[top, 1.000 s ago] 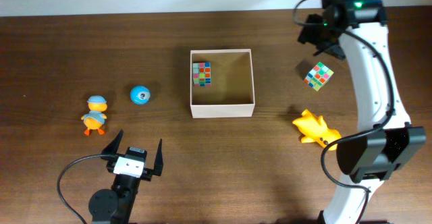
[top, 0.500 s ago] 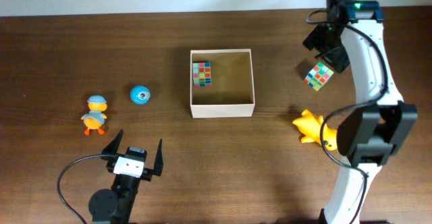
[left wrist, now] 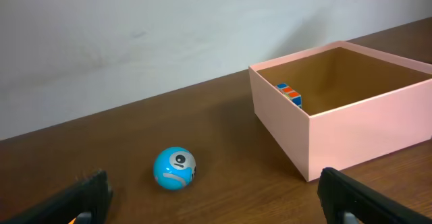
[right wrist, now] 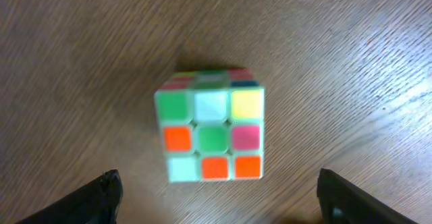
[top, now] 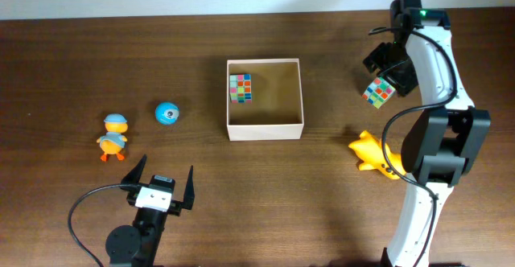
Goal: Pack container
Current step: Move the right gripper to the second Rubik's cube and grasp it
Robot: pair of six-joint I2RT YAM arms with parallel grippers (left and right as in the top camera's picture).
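Note:
The container (top: pixel 265 129) is a square white-walled box with a tan inside at the table's middle; it also shows in the left wrist view (left wrist: pixel 351 131). A colour cube (top: pixel 240 88) lies inside it at the left wall. A second colour cube (top: pixel 379 92) lies on the table at the right, and fills the right wrist view (right wrist: pixel 210 125). My right gripper (top: pixel 390 67) hangs open right above it, its fingers (right wrist: pixel 101 193) wide apart on either side. My left gripper (top: pixel 161 183) is open and empty near the front edge. A blue ball (top: pixel 166 113) lies ahead of it.
An orange duck toy with a blue cap (top: pixel 113 135) stands at the left. A yellow shark-like toy (top: pixel 372 152) lies at the right, in front of the second cube. The blue ball (left wrist: pixel 175 169) sits left of the box in the left wrist view.
My right gripper has moved down and toward the front, from beyond the loose colour cube to directly over it. The left arm and the toys have not moved.

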